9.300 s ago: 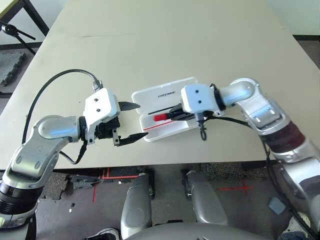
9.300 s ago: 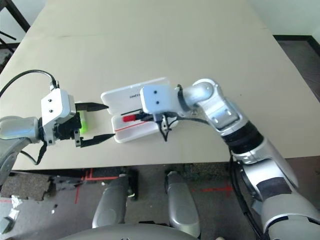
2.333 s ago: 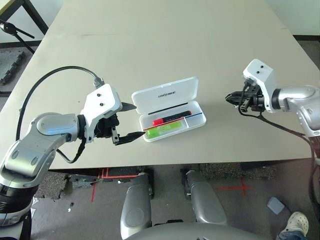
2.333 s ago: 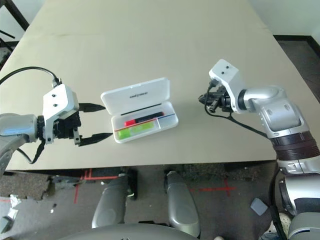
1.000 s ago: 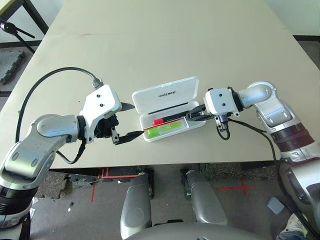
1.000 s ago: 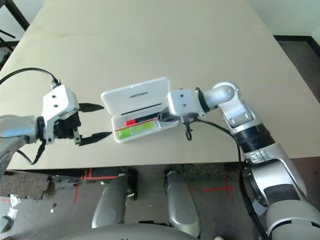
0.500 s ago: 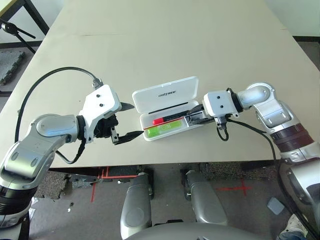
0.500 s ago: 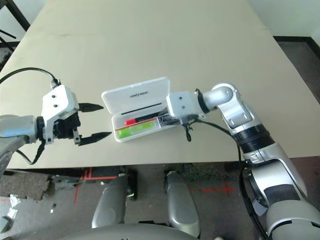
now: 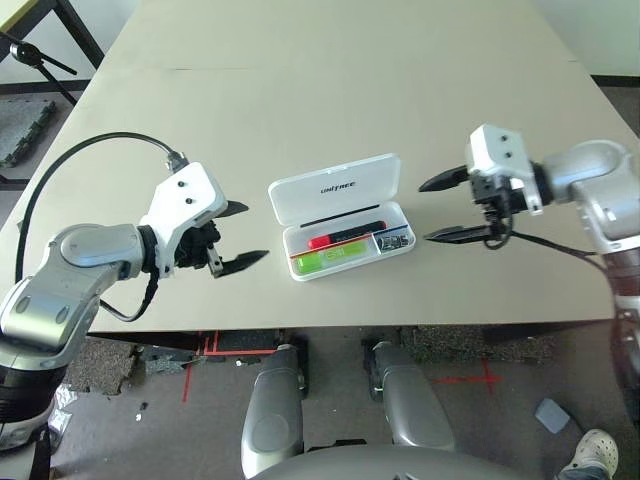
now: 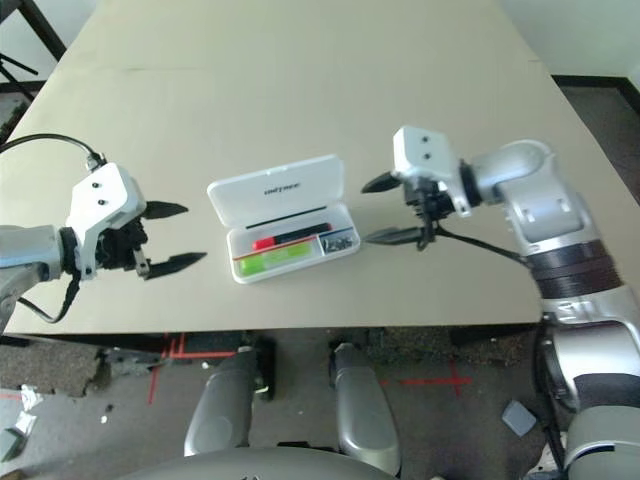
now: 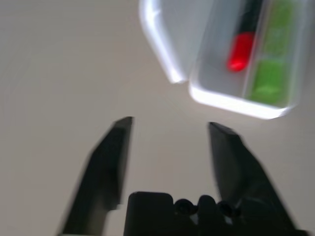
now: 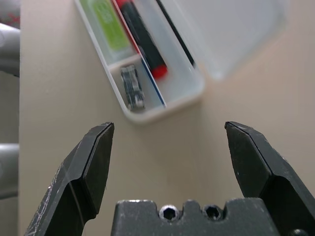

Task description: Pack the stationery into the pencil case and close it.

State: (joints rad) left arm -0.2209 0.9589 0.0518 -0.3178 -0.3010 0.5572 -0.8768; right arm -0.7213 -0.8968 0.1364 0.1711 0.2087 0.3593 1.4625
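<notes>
The white pencil case (image 9: 335, 187) lies open mid-table, its lid tilted back. In its tray lie the lime-green highlighter (image 9: 328, 260) along the front and the red-and-black marker (image 9: 345, 237) behind it. The small dark-and-silver clip (image 9: 392, 241) sits in the right end compartment. My left gripper (image 9: 250, 232) hovers a little left of the case, open and holding nothing. My right gripper (image 9: 425, 212) hangs just right of the case, open wide and holding nothing. The right wrist view shows the clip (image 12: 132, 86), marker (image 12: 142, 39) and highlighter (image 12: 108, 22) beyond the right gripper (image 12: 169, 128).
The beige table (image 9: 320, 90) stretches bare behind the case. Its front edge runs close below the case and both grippers. A dark stand (image 9: 30, 50) is on the floor past the table's far left corner.
My right gripper has pulled back to the right out of the case and opened wide, leaving the clip in the end compartment. My left gripper has drawn away leftward, its jaws somewhat narrower.
</notes>
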